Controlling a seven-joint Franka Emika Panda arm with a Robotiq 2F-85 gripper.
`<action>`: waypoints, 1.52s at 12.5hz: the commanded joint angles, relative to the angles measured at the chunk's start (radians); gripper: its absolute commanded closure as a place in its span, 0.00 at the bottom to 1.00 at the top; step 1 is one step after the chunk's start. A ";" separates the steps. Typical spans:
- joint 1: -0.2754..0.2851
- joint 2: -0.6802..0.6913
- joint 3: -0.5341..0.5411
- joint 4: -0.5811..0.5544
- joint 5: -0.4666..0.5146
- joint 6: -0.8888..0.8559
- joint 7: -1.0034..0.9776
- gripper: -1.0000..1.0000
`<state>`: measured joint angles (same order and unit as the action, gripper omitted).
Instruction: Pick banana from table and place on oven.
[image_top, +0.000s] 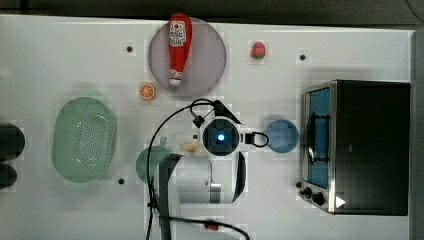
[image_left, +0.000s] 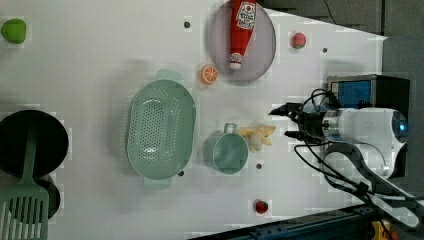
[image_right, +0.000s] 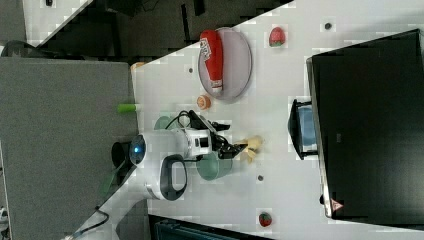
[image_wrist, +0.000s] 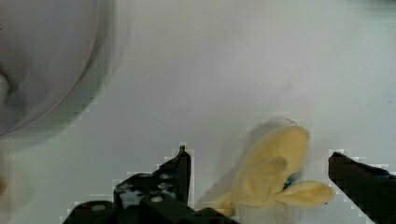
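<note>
banana (image_wrist: 273, 170) on counter (image_top: 60, 55), just beside teal cup (image_left: 229, 152) | fingers (image_wrist: 180, 170) spread wide, banana between them, not gripped | we judge it light, soft, plush; we'd pinch across mid-body | oven (image_top: 375, 147) well apart

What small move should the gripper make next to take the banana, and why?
Probably lower straight down, then close. In the wrist view the banana lies on the white table between the open gripper fingers, one on each side, apparently not touching it. In the left view the gripper seems to be above the table.
</note>
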<state>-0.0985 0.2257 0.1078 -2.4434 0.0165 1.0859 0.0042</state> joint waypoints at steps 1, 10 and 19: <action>0.021 0.088 0.000 0.000 -0.002 0.037 -0.015 0.00; 0.022 0.133 0.002 0.003 -0.002 0.123 -0.014 0.76; 0.021 -0.332 0.000 0.134 0.004 -0.363 -0.014 0.76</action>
<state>-0.0638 -0.0495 0.1035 -2.3652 -0.0058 0.7373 0.0017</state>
